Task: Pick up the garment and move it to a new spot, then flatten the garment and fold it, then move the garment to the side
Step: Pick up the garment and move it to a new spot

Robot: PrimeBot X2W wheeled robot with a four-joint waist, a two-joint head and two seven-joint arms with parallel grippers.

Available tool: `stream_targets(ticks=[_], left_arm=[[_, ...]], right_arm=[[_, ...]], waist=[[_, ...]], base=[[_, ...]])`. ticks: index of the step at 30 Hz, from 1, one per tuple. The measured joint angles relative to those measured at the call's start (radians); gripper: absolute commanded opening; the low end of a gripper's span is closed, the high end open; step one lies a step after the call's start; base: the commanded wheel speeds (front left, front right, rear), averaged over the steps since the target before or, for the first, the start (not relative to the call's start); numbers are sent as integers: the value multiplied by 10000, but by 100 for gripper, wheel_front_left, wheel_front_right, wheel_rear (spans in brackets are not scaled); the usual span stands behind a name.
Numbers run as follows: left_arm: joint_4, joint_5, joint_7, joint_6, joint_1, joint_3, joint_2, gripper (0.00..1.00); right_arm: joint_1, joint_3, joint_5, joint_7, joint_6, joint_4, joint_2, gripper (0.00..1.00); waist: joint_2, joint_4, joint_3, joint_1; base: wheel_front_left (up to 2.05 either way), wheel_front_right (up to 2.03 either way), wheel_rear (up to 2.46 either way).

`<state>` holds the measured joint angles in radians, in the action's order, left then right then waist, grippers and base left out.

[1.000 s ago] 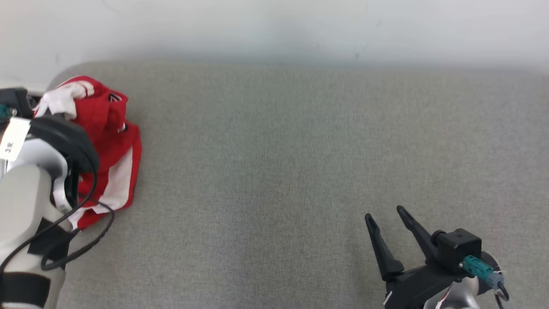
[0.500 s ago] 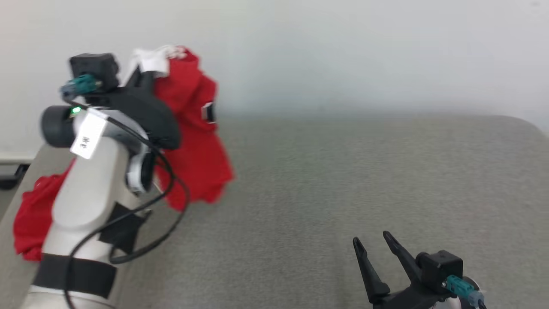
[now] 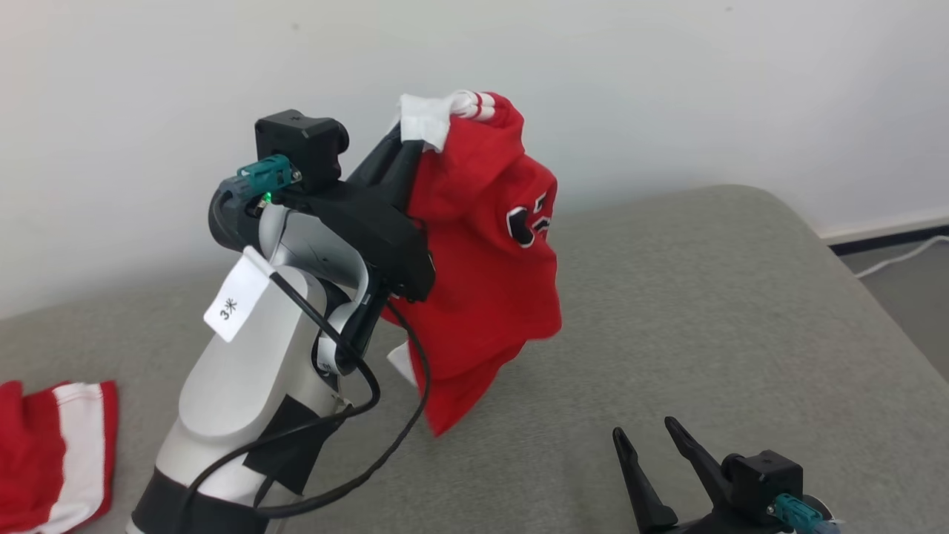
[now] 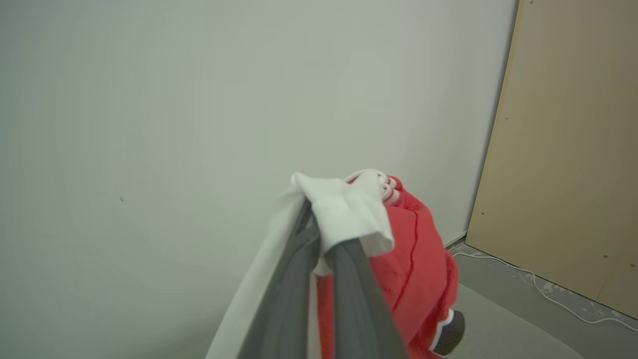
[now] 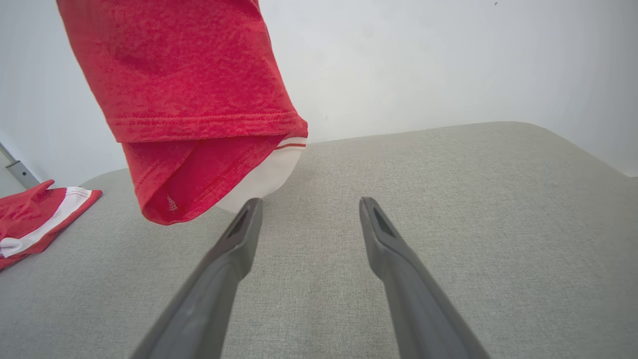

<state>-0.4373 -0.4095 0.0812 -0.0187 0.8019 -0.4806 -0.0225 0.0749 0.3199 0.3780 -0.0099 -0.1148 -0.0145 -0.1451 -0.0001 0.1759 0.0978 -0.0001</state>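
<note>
A red garment (image 3: 482,259) with white trim and a dark number patch hangs in the air above the grey table (image 3: 704,297), left of centre. My left gripper (image 3: 415,137) is shut on its white top edge, holding it up near the wall. In the left wrist view the dark fingers (image 4: 344,279) pinch the white fabric of the garment (image 4: 418,279). My right gripper (image 3: 645,437) stands open low at the front right, apart from the cloth. In the right wrist view the garment's lower hem (image 5: 199,109) hangs ahead and to the left of the right gripper (image 5: 309,204).
A second red and white garment (image 3: 52,445) lies on the table's left edge, also seen as a red and white piece (image 5: 35,219) at the left of the right wrist view. White wall behind; floor, a white cable (image 3: 897,256) and a tan panel (image 4: 573,149) to the right.
My left arm has lifted the red garment off the table's left end and carried it up and toward the middle. The head camera has turned and tilted. The right gripper stays open.
</note>
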Motion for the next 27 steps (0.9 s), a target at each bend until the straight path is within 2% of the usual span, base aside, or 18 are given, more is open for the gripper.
stream_targets(ticks=[4, 12, 20, 27], left_arm=[[479, -349, 81, 19, -212, -259, -36, 0], [625, -1072, 102, 456, -343, -1227, -77, 0], [-1287, -815, 332, 635, -778, -1195, -123, 0], [-2675, -405, 339, 886, -1023, -1114, -867, 0]], right_arm=[[-7, 61, 0, 4, 4, -35, -19, 100], [-58, 84, 0, 10, 92, -36, -71, 100], [-56, -150, 2, -92, 90, -121, -109, 100], [-57, -213, 4, -173, 90, -151, -109, 100]], waist=[[1, 603, 17, 0], [1, 1591, -84, 1], [2, 2066, -479, 3], [2, 1808, -678, 3]], base=[[0, 0, 0], [0, 0, 0], [0, 0, 0], [0, 0, 0]])
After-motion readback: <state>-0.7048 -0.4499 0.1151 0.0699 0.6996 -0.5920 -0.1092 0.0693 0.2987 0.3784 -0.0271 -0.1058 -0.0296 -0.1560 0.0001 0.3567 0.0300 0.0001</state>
